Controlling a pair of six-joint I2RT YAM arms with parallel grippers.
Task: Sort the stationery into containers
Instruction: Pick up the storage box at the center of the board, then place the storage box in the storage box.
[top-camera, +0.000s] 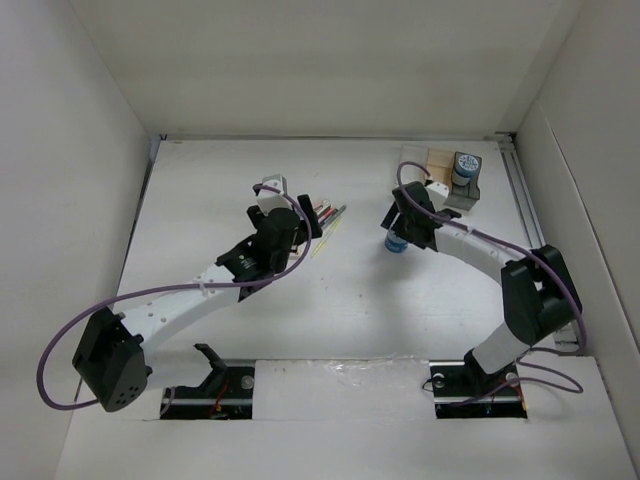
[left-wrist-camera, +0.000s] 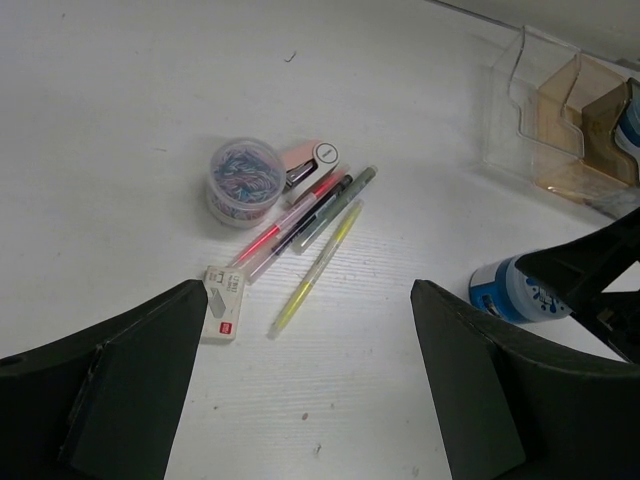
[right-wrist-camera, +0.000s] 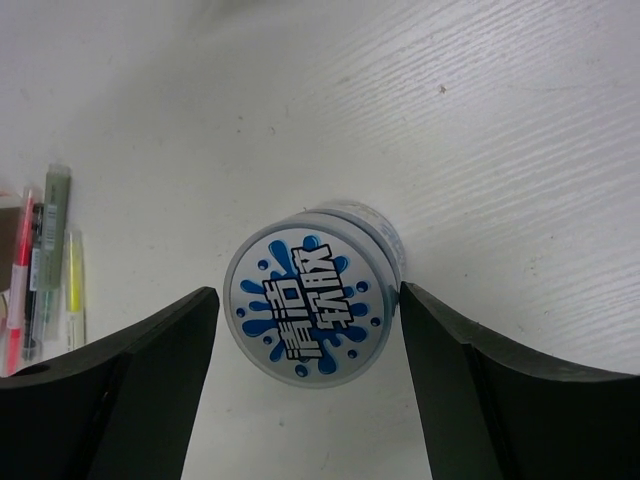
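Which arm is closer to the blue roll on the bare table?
Right. The right end effector straddles the roll, open; the left end effector hovers over the pens, farther off.

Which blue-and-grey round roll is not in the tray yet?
The blue-printed round roll standing on the white table between the right gripper's open fingers; the other roll sits in the clear-and-tan organiser tray.

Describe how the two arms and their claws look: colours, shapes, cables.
The left arm and right arm have white link segments joined by chunky black joint housings. A thin purple cable loops loosely along each. The left claw and right claw each have two broad, matte black, wedge-shaped fingers. No markings show on them.
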